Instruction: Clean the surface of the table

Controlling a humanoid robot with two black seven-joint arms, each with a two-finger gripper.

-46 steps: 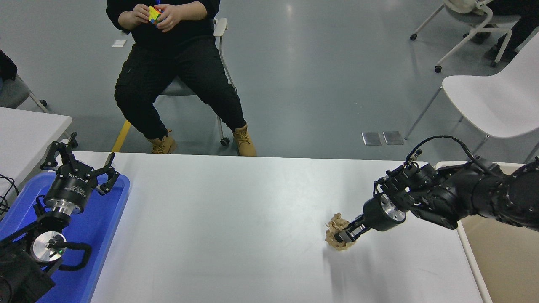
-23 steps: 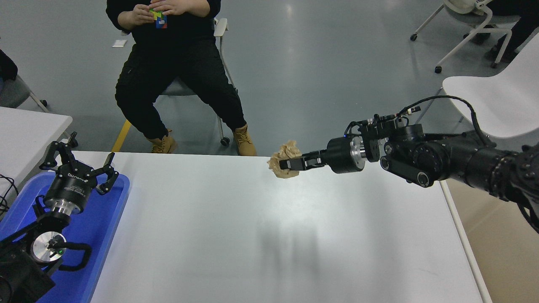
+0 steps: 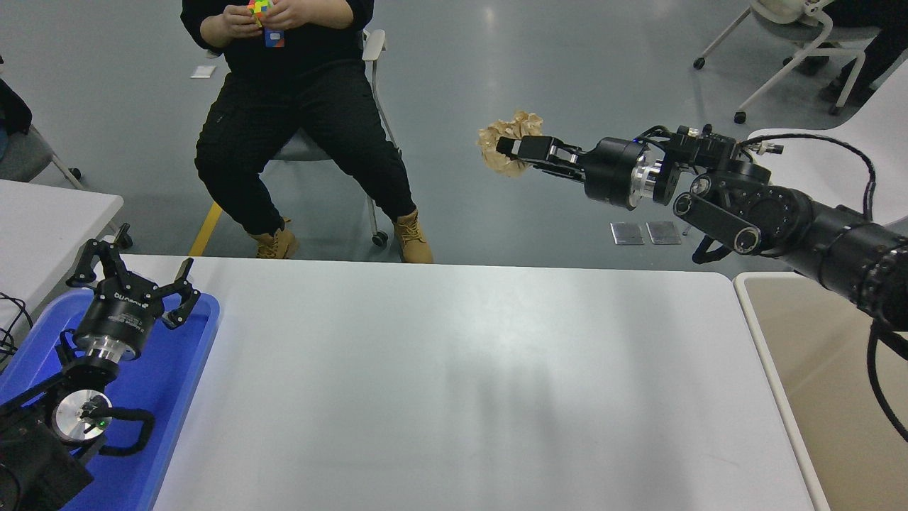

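Since 1 s ago the right gripper [image 3: 512,149] has gone from low over the table surface [image 3: 454,383], near its right edge, to high up and beyond the far edge, carrying the crumpled brown paper wad [image 3: 508,139] with it; half a second ago it was level with the far edge, now it shows against the grey floor [image 3: 553,78]. Fingers are clamped on the wad, which sticks out past the tips to the left and clear of the tabletop. Right arm [image 3: 766,213] comes in from the right edge, stretched left and away, roughly horizontal

Table surface fills the lower middle of the view, white, with only a faint shadow near its centre. Left gripper [image 3: 135,277] is parked at the far-left corner over the blue tray [image 3: 177,383], fingers spread apart, nothing between them. Tray sits along the left edge of the table. A beige bin [image 3: 837,397] sits just beside the right edge

A person [image 3: 284,106] sits on a chair beyond the far edge, left of centre, both hands on a coloured cube [image 3: 261,10]. White chair [image 3: 830,170] stands at the far right, and a smaller white table [image 3: 42,220] shows at the left edge
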